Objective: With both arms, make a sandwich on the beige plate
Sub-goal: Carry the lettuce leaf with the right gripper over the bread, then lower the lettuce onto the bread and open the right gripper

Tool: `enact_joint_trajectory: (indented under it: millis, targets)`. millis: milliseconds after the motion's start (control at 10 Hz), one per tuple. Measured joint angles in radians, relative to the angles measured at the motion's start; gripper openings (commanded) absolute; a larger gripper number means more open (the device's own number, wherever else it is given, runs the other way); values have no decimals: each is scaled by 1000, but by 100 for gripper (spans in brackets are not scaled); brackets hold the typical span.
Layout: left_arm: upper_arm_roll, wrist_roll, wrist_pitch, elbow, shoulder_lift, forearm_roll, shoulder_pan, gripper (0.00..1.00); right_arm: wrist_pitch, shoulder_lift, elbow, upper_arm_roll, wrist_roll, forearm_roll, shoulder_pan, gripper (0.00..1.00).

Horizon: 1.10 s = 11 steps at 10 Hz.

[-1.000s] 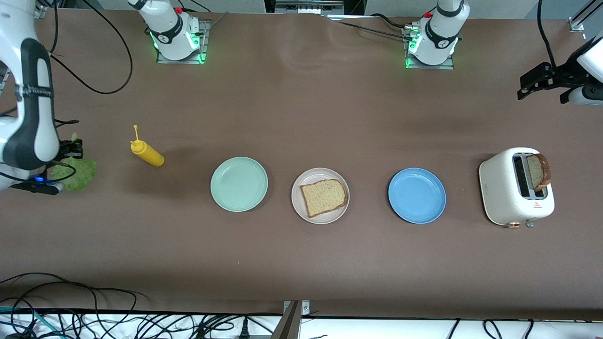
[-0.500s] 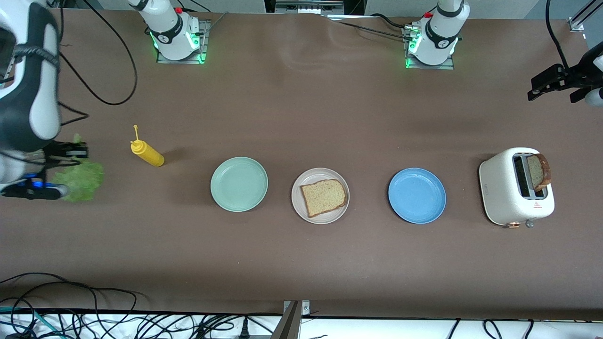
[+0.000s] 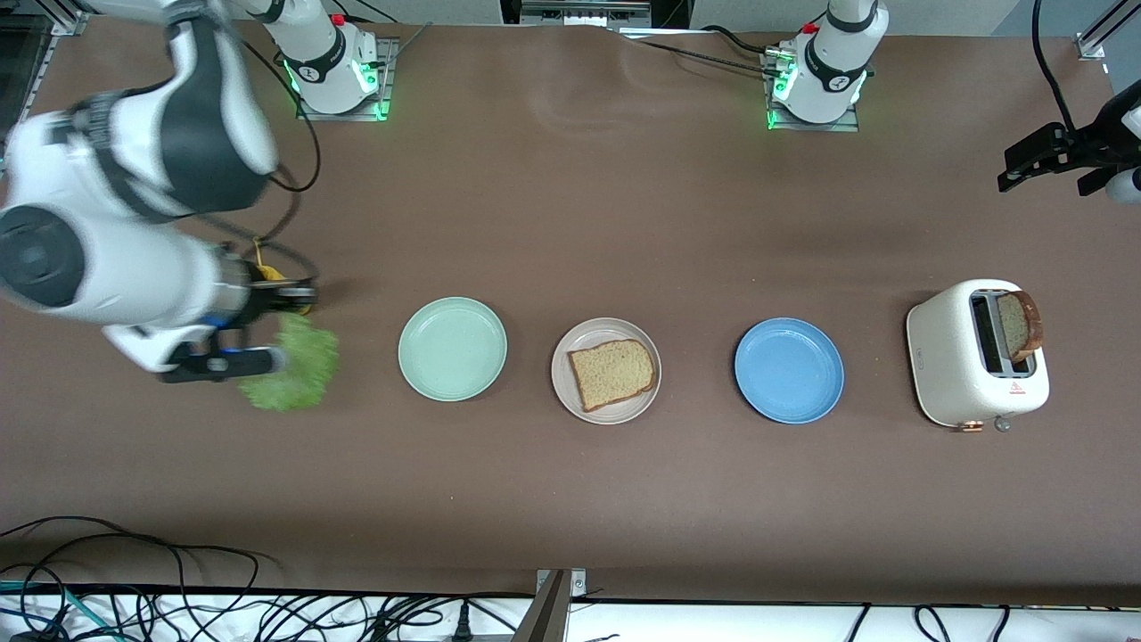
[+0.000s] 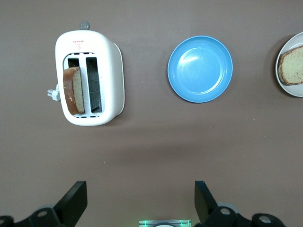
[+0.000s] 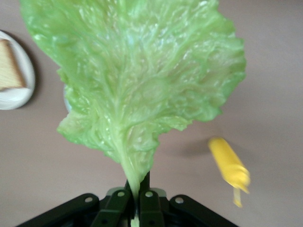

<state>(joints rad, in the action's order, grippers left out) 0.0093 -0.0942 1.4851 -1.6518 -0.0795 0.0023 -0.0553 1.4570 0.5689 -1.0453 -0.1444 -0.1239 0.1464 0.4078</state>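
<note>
My right gripper (image 3: 287, 303) is shut on the stem of a ruffled green lettuce leaf (image 3: 290, 367), which hangs above the table beside the mint green plate (image 3: 452, 349). In the right wrist view the leaf (image 5: 137, 80) fans out from the closed gripper (image 5: 138, 189). The beige plate (image 3: 588, 332) sits mid-table with one brown bread slice (image 3: 613, 373) lying on it. A second slice (image 3: 1021, 323) stands in the white toaster (image 3: 958, 357). My left gripper (image 3: 1054, 169) waits open and empty in the air at the left arm's end of the table, with its fingers wide apart (image 4: 138, 201).
A blue plate (image 3: 789, 370) lies between the beige plate and the toaster. A yellow mustard bottle (image 5: 228, 166) lies by the right arm, mostly hidden by it in the front view. Cables run along the table's front edge.
The right arm has swung from its end of the table toward the mint green plate, carrying the lettuce past the mustard bottle. The left gripper drifted slightly outward, then held still.
</note>
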Motion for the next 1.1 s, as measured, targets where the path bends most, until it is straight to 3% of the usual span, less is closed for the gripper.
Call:
enact_joint_trajectory:
  millis: [500, 1100]
  targets:
    - [0, 0, -1, 2, 2, 0, 0, 100, 430, 178, -12, 11, -34, 3, 272, 0]
    - [0, 0, -2, 3, 5, 0, -1, 100, 754, 382, -15, 10, 264, -54, 362, 0]
